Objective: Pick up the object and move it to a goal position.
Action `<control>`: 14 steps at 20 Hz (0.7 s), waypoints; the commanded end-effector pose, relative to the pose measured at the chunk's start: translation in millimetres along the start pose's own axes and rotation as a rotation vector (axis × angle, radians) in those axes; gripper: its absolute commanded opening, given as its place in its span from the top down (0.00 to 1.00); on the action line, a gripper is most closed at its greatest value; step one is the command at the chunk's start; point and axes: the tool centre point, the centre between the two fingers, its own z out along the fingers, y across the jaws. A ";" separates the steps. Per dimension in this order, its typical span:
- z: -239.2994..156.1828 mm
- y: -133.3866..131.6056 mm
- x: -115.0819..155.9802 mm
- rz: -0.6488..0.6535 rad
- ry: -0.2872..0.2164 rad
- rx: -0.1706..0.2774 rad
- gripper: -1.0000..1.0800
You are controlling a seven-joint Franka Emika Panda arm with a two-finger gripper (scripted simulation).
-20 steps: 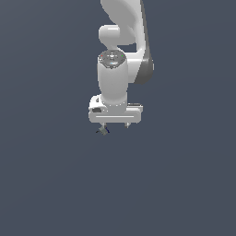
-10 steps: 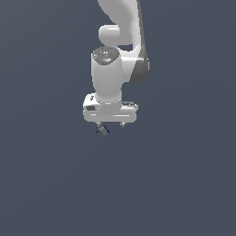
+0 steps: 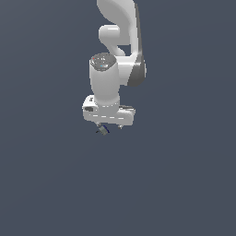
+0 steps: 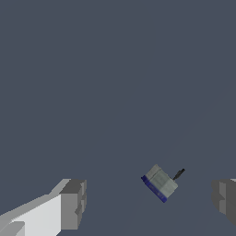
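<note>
We're looking at the gripper (image 4: 147, 203) hanging with its jaws wide apart, nothing clamped. In the wrist view the object (image 4: 159, 183), a little greenish block with a blue edge and a dark stub, is sitting between the grey fingertips (image 4: 73, 205), touching neither. From outside, it's showing right below the white hand, around 6 o'clock.

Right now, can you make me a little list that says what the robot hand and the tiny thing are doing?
robot: one white arm, reaching down
hand: open, grey fingers spread wide
tiny thing: small grey-green block with a blue edge and a thin dark stub
where it is: between the fingers, touching neither
held: no, not gripped yet
exterior view: the block shows as a dark speck just under the hand
background: plain dark grey-blue
</note>
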 end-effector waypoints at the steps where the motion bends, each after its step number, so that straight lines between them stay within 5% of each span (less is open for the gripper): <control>1: 8.0 4.0 -3.3 0.053 -0.003 0.001 0.04; 14: 64.8 37.5 -32.5 0.471 -0.024 -0.004 0.04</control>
